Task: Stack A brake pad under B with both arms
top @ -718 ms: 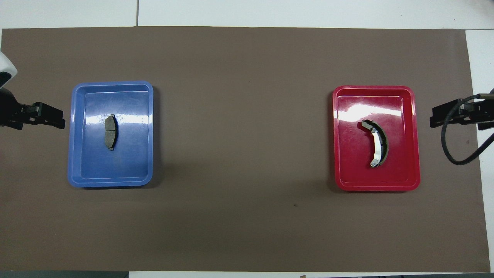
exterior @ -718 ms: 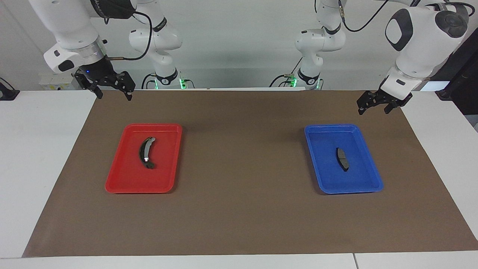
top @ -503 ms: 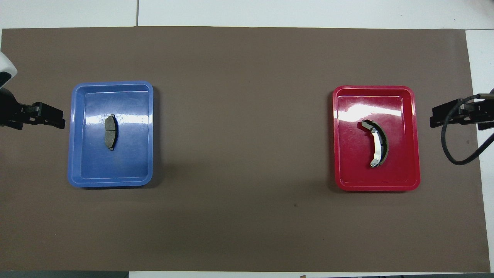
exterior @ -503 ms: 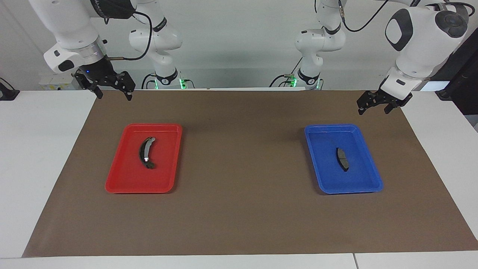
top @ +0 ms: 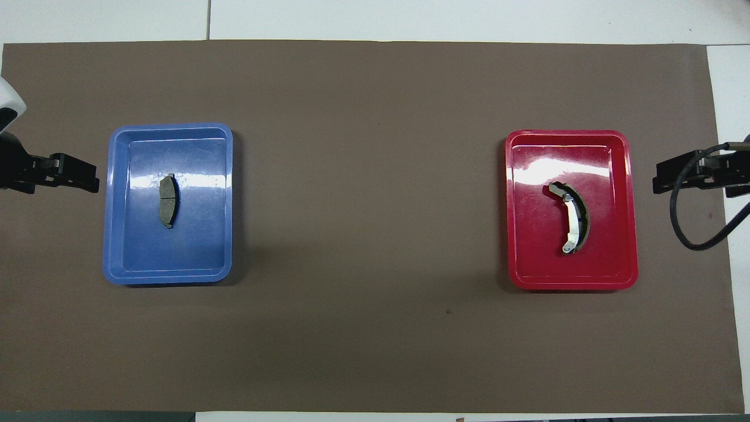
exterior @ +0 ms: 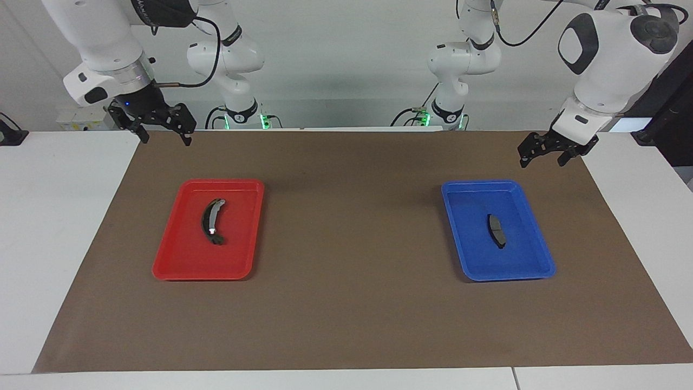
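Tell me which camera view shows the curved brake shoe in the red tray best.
The overhead view: the brake shoe is seen from straight above, its whole crescent and silver strip plain against the red tray. The facing view shows it smaller and slantwise, with only a glint of silver.

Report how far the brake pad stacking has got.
Done: nothing. The short brake pad lies in the blue tray, the curved brake shoe in the red tray. In hand: nothing; left gripper and right gripper hang open, empty. Left: both pickups and the stacking.
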{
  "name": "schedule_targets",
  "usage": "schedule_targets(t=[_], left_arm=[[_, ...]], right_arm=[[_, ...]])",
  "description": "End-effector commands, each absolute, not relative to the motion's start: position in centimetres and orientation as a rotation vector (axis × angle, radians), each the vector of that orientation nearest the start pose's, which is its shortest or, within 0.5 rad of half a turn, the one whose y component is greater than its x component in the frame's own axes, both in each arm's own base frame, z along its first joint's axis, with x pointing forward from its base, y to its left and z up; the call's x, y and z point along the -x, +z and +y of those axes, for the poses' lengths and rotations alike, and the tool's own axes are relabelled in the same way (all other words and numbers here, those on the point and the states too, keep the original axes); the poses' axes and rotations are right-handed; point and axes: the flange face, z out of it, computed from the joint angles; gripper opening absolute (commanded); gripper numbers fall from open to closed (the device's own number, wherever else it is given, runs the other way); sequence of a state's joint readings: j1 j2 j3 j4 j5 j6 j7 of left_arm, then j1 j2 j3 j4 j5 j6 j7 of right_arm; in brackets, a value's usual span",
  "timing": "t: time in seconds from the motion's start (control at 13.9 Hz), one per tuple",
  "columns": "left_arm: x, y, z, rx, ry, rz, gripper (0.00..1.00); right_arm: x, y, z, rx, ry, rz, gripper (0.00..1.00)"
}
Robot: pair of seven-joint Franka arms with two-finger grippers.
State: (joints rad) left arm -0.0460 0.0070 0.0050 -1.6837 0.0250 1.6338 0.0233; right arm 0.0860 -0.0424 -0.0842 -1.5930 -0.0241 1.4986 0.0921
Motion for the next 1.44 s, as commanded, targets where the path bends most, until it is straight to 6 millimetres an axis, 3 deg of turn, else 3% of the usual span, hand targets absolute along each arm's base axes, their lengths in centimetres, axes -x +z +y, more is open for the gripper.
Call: schedule_targets(t=[0.0,0.29,0.65,0.86,1.15,1.36], left_arm=[[-54.7,57.1,-1.7,3.129,0.036,0.113,0.99],[-54.2,54.9,-1.7,3.131,-0.105,0.106,0.99],[-54.6,49.7,-1.7,3.135,-0.161,0.097,0.99],[-56.2,45.5,-1.9,3.166,-0.17,0.066,0.99],[-58.0,39.9,-1.9,3.172,-0.114,0.057,0.99],[-58.7,36.5,-1.9,3.17,-0.112,0.056,0.99]], right_arm=[[-53.2,63.2,-0.5,3.165,0.079,0.126,1.0],[-53.1,63.1,-0.5,3.165,0.084,0.126,1.0],[-53.0,61.4,-0.4,3.159,0.046,0.105,1.0],[-52.0,55.6,-0.6,3.149,-0.014,0.068,1.0],[-54.3,47.3,-0.6,3.154,0.034,0.0,1.0],[-53.4,41.0,-0.7,3.153,-0.066,-0.109,1.0]])
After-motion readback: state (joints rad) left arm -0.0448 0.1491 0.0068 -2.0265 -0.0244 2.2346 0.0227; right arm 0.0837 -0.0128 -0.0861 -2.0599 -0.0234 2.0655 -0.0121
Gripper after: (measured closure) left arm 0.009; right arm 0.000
